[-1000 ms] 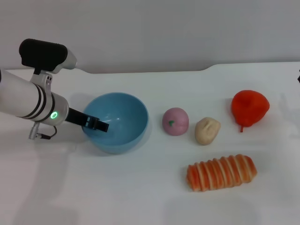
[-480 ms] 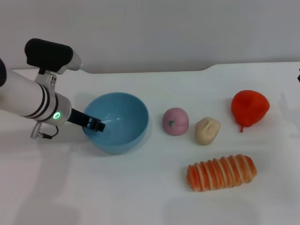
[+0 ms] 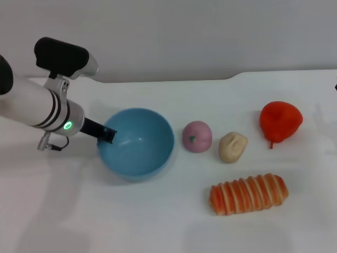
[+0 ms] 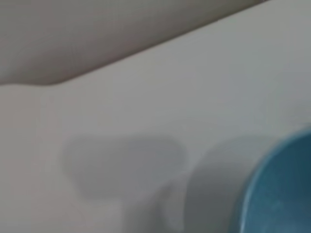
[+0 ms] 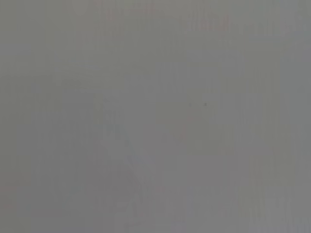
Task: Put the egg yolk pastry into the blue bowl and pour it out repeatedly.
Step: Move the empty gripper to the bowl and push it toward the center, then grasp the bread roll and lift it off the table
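Observation:
The egg yolk pastry point(image 3: 233, 146), a pale beige lump, lies on the white table right of centre, outside the bowl. The empty blue bowl point(image 3: 138, 143) sits left of centre; part of its rim point(image 4: 272, 194) shows in the left wrist view. My left gripper point(image 3: 107, 134) is at the bowl's left rim, with one black finger inside the wall, pinching the rim. The pastry is about one and a half bowl's widths to the right of that gripper. My right gripper is out of view, and the right wrist view shows only plain grey.
A pink ball point(image 3: 197, 136) with a green speck lies between bowl and pastry. A red crumpled object point(image 3: 280, 121) sits at the far right. A long orange-and-cream striped bread point(image 3: 248, 193) lies in front of the pastry.
The left arm has shifted right and slightly up, and the bowl has moved with it toward the pink ball. The pastry and other items have not moved.

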